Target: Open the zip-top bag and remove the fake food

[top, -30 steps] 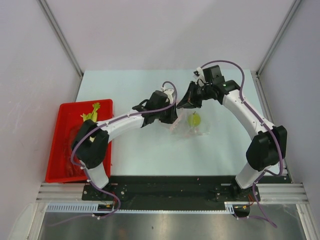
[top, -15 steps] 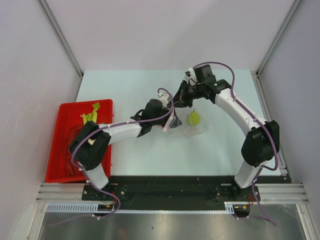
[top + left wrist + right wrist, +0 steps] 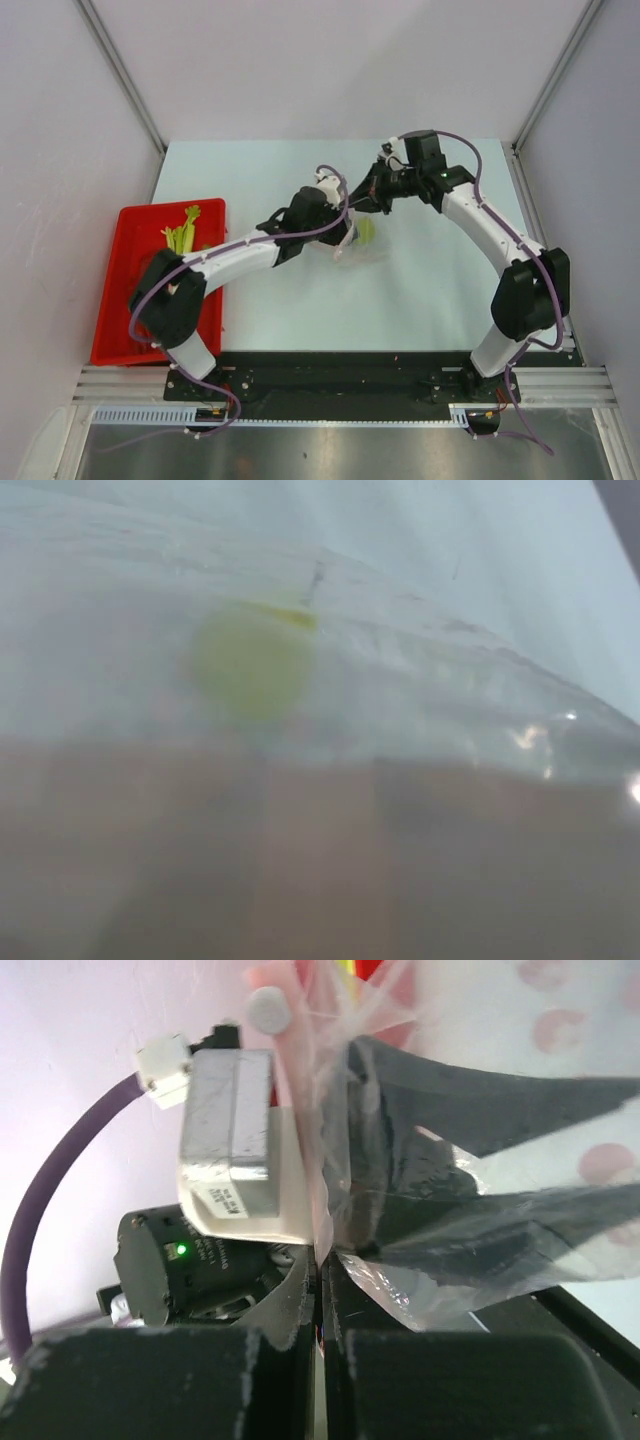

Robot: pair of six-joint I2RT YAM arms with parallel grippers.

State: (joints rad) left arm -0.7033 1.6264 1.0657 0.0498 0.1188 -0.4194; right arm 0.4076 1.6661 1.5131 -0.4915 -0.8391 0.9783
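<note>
The right gripper (image 3: pixel 322 1290), clamped tight, pinches the crinkly clear zip-top bag (image 3: pixel 360 250); the left gripper (image 3: pixel 338 228) stands open, but how wide I cannot tell. Slippery film could slide free, closing over the yellow-green plastic pear (image 3: pixel 250 665).

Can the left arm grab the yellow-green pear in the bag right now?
Maybe, not surely. The left tool is right by the pear, and the right tool pinches the bag edge. But the left wrist view shows the pear through cloudy plastic, so the bag may block it.
</note>
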